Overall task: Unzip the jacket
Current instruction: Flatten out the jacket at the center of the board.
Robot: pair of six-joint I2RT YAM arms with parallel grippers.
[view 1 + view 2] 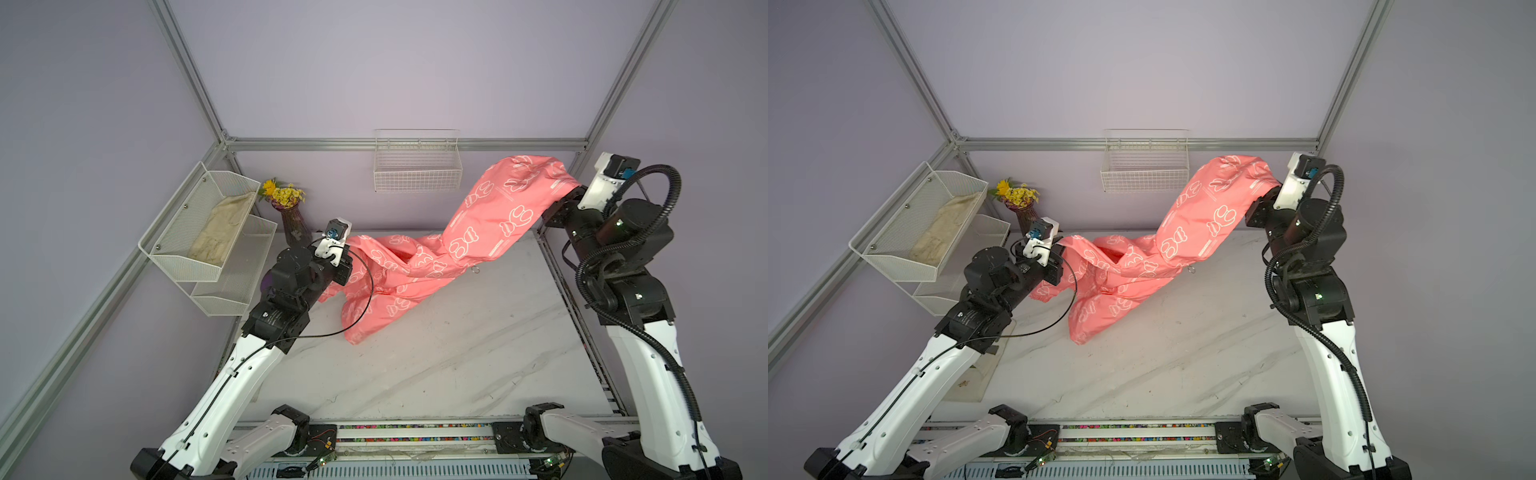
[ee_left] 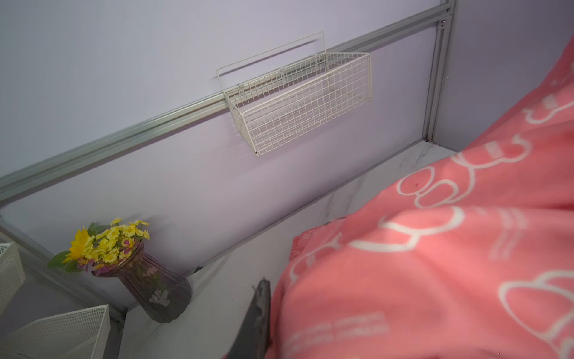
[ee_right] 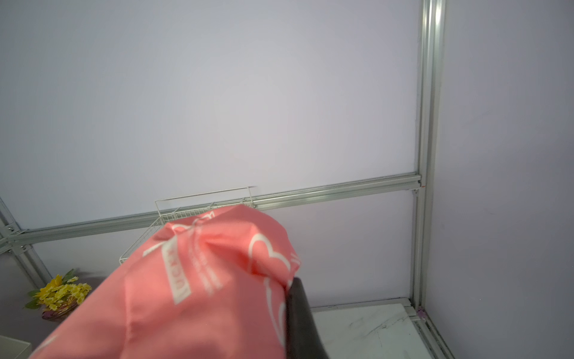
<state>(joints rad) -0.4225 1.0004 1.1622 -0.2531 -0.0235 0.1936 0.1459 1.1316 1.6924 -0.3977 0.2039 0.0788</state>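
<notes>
The coral-pink jacket (image 1: 490, 216) hangs like a hammock across the back of the desk (image 1: 457, 365) — one end hoisted high toward the far right corner, the other sagging onto the marble near the flower vase (image 1: 293, 224). The right gripper (image 1: 565, 199) is pressed together on a bunch of fabric at the raised end; in its wrist view the cloth drapes over one dark finger (image 3: 298, 320). The left gripper (image 1: 344, 268) sits at the low end with cloth right against it, but fabric hides the jaws and I cannot tell whether it pinches anything. The small ring pull (image 1: 476, 270) dangles from the lower edge of the hanging span, well apart from both grippers.

From where I stand this looks like spreading the garment out, the zipper not yet touched. To do it well, I'd hold the right pinch firm and lay the jacket down front side up without twisting it — thin cloth like this looks apt to slip. Then one gripper needs that ring, the other the fabric above it.
</notes>
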